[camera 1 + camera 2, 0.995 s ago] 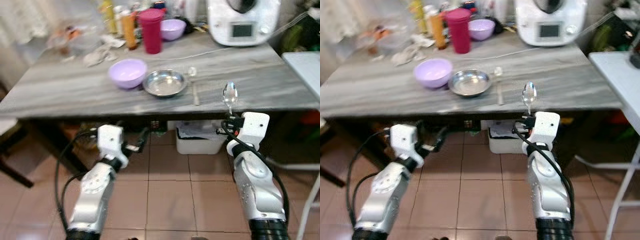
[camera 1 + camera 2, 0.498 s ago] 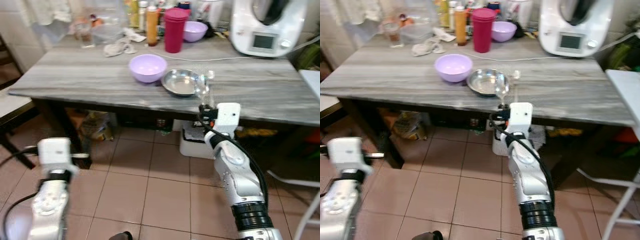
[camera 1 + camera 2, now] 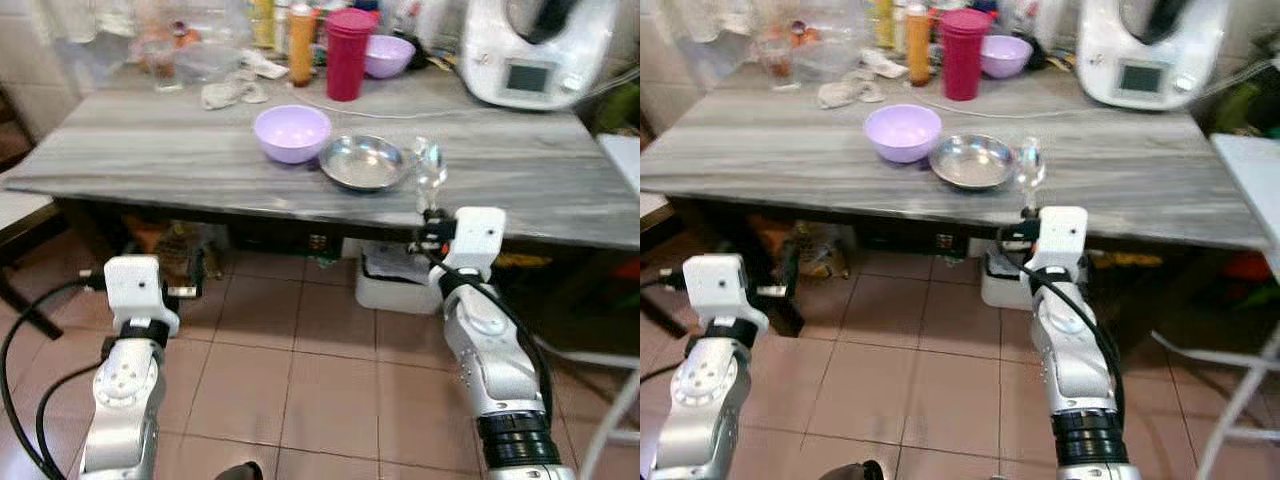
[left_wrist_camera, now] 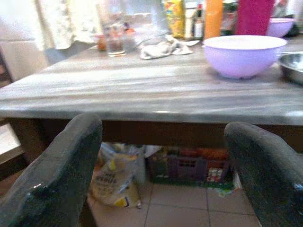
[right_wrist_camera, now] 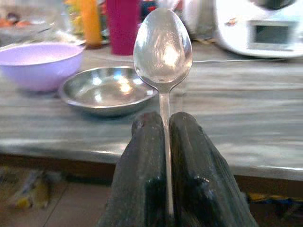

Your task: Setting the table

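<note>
My right gripper (image 5: 163, 118) is shut on the handle of a steel spoon (image 5: 163, 45), which stands upright with its bowl up. It hovers at the front edge of the grey table (image 3: 150, 150), just right of a shallow steel dish (image 3: 364, 162). A lilac bowl (image 3: 291, 131) sits to the left of the dish. My left gripper (image 4: 163, 132) is open and holds nothing. It is in front of the table's left part, a little above the level of the tabletop, and faces the lilac bowl (image 4: 244, 54).
At the back of the table stand a white kitchen machine (image 3: 525, 50), a red tumbler (image 3: 347, 55), an orange bottle (image 3: 300, 45), a second lilac bowl (image 3: 388, 55) and a crumpled cloth (image 3: 235, 92). A white box (image 3: 395, 280) sits under the table. A white surface (image 3: 625, 150) is on the right.
The camera has shifted. The spoon stays upright in my right gripper near the table's front edge. My left arm has moved out to the left.
</note>
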Controlling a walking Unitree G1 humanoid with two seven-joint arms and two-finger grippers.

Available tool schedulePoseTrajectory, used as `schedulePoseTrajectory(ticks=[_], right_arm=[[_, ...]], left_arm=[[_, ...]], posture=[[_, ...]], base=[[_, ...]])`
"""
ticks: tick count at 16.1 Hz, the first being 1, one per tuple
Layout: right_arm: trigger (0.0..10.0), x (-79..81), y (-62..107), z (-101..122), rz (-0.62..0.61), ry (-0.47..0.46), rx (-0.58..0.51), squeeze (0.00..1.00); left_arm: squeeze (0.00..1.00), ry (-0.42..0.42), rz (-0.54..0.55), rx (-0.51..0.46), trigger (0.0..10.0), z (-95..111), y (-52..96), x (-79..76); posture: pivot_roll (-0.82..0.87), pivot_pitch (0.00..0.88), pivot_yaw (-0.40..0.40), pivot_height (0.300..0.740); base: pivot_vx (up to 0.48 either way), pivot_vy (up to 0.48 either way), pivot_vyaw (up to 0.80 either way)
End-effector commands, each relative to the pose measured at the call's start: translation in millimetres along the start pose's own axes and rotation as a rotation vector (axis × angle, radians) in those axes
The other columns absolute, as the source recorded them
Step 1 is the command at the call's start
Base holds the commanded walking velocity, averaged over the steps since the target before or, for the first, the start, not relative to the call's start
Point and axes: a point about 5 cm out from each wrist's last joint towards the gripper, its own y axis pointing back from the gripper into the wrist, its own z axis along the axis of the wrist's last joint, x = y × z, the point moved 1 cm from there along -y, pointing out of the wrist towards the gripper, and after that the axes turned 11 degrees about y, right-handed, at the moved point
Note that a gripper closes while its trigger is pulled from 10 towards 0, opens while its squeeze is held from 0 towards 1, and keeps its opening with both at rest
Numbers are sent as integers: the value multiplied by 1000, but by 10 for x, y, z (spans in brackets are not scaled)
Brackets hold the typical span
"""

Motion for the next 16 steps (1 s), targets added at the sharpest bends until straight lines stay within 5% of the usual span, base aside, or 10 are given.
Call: schedulePoseTrajectory(ticks=[1,8,16], right_arm=[[10000,-56,32,0,-26,-3,-1,0],[10000,-37,19,50,-14,6,-18,0],[10000,-24,-2,34,-15,8,-16,0]], left_arm=[[0,10,-12,36,10000,-51,-1,20],[0,96,-132,39,10000,-41,-27,-205],[0,115,-194,53,10000,-58,-39,-337]], posture=[[-101,77,-14,740],[-114,74,-13,740],[-115,64,-2,740]], base=[[0,0,-788],[35,0,-722],[67,0,0]])
